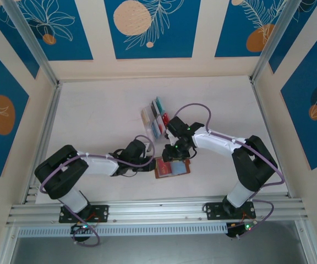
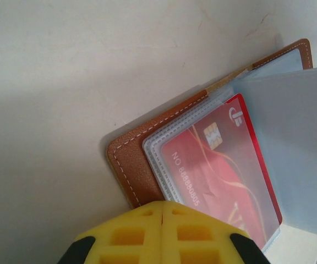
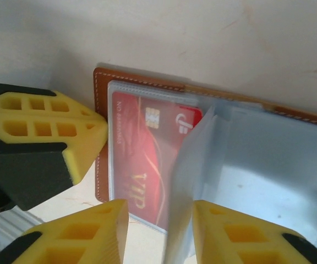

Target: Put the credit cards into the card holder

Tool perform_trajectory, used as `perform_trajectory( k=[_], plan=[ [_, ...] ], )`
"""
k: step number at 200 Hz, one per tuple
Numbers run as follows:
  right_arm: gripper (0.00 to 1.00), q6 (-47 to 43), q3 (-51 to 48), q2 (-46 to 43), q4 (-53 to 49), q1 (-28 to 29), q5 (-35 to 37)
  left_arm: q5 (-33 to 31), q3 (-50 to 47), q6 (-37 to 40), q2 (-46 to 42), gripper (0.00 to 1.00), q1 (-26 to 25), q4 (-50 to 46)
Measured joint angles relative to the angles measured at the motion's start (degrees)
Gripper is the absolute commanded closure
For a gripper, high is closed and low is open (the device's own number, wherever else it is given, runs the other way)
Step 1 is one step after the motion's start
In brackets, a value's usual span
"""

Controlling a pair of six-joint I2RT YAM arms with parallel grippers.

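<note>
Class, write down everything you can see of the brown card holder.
The card holder is brown leather with pale stitching, lying open, flat on the table. Clear plastic pockets fill it; one holds a red card with a chip. Another clear leaf stands up between the fingers of the right claw. The shut left claw tip meets its edge.

White table with open brown card holder toward its near edge, clear slotted rack just beyond.
</note>
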Motion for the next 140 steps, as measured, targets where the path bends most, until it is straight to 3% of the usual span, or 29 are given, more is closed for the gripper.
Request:
perform_trajectory(
  k=[140],
  plan=[
    [0.63,2.36,-7.43,-6.71,6.14,-5.66,-13.18,1.51,-1.27,-1.09,0.33,0.98,0.7,2.95]
  ],
)
